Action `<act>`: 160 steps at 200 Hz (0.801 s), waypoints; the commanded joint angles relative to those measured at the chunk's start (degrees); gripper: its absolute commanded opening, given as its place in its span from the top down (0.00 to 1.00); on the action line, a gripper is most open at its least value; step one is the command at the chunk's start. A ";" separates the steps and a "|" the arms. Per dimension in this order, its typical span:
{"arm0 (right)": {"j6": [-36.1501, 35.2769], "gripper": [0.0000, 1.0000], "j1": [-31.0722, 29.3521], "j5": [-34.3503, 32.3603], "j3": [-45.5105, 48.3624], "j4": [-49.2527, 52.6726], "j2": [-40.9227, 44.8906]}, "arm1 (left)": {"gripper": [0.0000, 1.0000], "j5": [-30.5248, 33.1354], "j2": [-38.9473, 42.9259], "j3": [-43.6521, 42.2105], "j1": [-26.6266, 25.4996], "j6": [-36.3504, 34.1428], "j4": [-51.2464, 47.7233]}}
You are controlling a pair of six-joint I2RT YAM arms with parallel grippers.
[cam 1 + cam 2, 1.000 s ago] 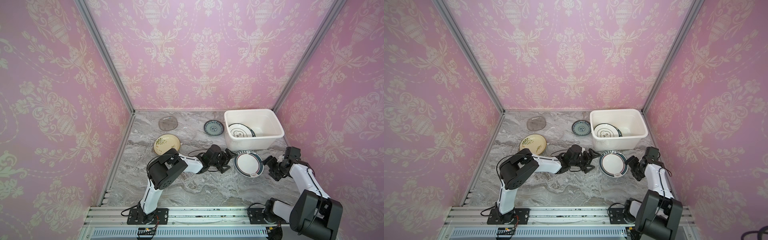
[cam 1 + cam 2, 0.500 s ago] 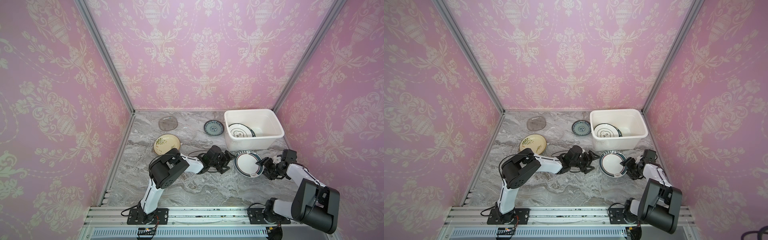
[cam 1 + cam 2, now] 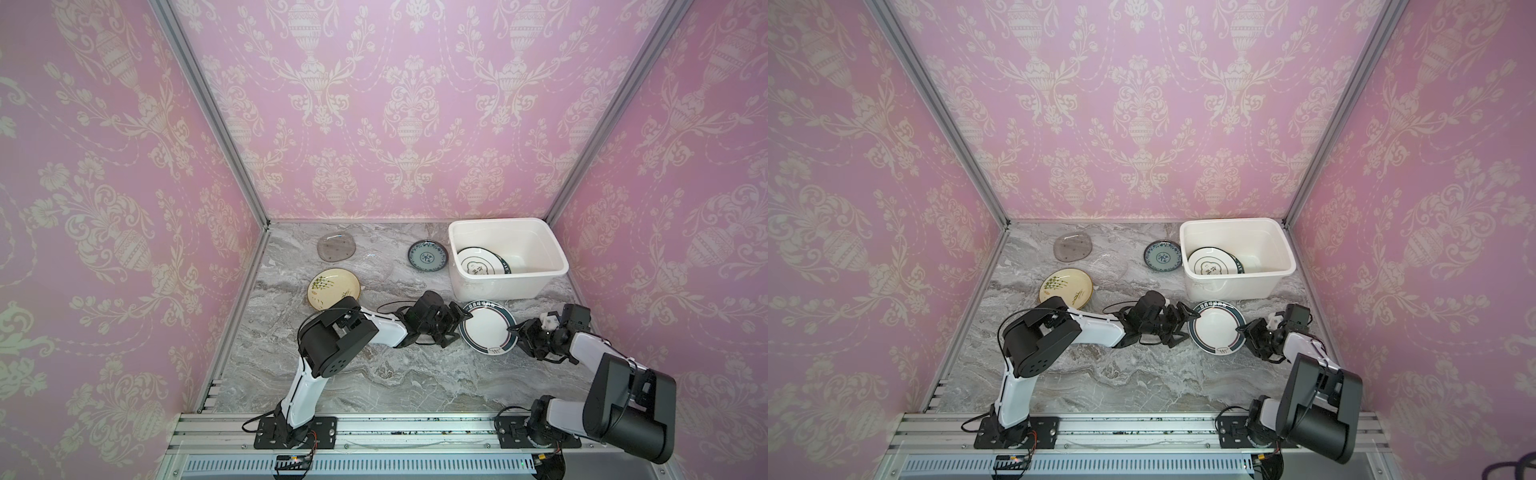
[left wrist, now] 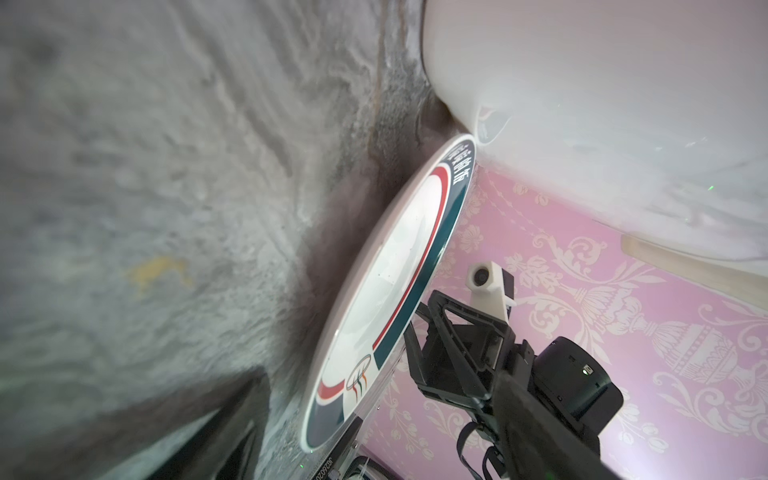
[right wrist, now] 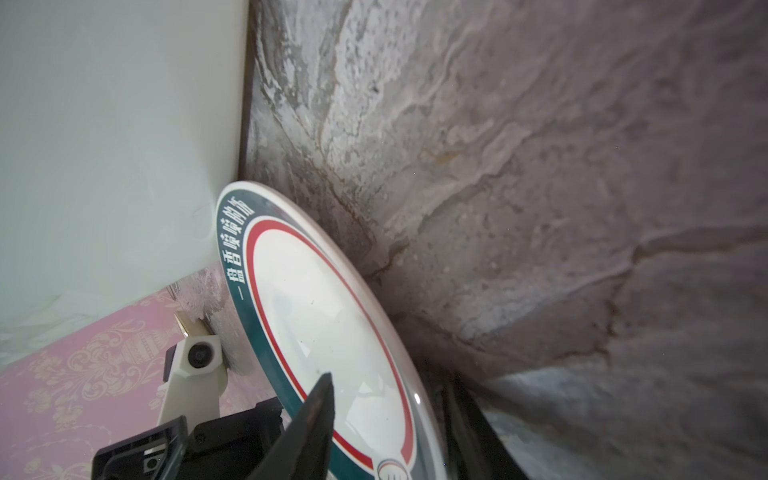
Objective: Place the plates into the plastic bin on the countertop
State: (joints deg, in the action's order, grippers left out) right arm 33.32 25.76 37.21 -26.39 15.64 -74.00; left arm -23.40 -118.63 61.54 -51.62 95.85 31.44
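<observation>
In both top views the plastic bin (image 3: 453,232) (image 3: 1185,232) stands at the rear right of the countertop (image 3: 374,382), with two overlapping plates in the bin (image 3: 478,262) leaning against its left wall. The dark-rimmed plate (image 3: 488,329) (image 3: 1216,326) being handled lies on the countertop just in front of the bin, between the two arms. The left gripper (image 3: 457,328) (image 3: 1183,324) sits at the left rim of this plate with its jaws spread wide. The right gripper (image 3: 517,332) (image 3: 1241,331) sits at the right rim. Further left, well apart from the bin, lie the smoky glass plate (image 3: 336,247), the clear glass plate (image 3: 376,268) and the cream sprig plate (image 3: 332,286); the blue-patterned plate (image 3: 428,255) lies just beside the bin's left wall. In the left wrist view the dark-rimmed plate (image 4: 399,266) lies flat on the countertop (image 4: 166,166), its far rim close to the bin wall (image 4: 582,104). The right gripper (image 4: 417,320) straddles the rim, one finger above and one below. In the right wrist view one finger (image 5: 320,411) lies over the white face of the plate (image 5: 324,311), and the other is under the rim. Whether these jaws are clamped on the plate I cannot tell.
</observation>
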 commanded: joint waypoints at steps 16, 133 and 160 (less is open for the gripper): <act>2.68 0.63 -0.01 4.80 0.36 -2.41 3.69 | 0.14 1.25 -0.31 0.73 0.29 -2.34 -3.99; 3.29 0.71 -0.03 3.53 1.93 -0.75 8.12 | 0.14 0.85 -1.12 1.92 0.29 -2.95 -4.42; 2.49 0.56 -0.01 -0.32 2.16 3.65 8.90 | 0.14 0.98 -1.08 1.95 0.29 -2.95 -4.43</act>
State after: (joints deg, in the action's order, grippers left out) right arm 36.86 25.74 40.73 -24.16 14.15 -66.28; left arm -23.44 -118.63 62.63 -51.57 94.96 29.39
